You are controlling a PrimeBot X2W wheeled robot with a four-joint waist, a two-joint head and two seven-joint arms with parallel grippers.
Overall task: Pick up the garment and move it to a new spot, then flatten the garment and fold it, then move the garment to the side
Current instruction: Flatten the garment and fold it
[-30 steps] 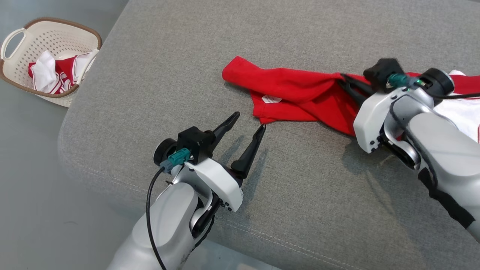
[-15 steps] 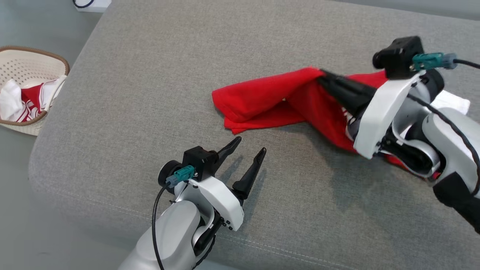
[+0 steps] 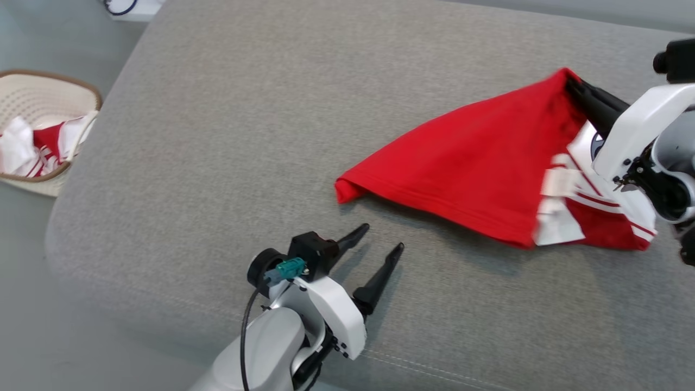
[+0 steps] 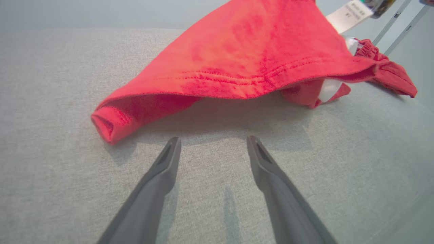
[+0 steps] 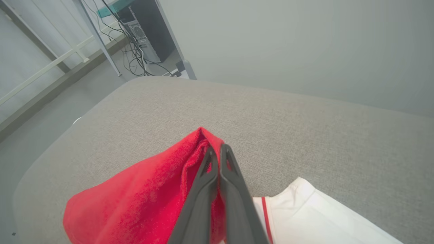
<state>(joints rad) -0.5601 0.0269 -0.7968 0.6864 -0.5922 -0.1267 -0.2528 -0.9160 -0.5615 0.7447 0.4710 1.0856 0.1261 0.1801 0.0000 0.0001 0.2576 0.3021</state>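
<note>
Cut off: basket (image 3: pixel 59 80), clipped far left.
Garment (image 3: pixel 478 179): we see it tented right on the cushion (image 3: pixel 271 108), right end effector (image 3: pixel 569 82) clamped on its peak.
Left end effector (image 3: pixel 383 239): wide, empty, near the hem.

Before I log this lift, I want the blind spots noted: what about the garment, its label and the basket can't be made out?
Garment: head view, its right end is hidden behind the right arm; overall shape unclear.
Label: left wrist view, print too small to read.
Basket: head view, cut off by the left edge.
Right gripper: right wrist view, red folds hide how much cloth it pinches.
</note>
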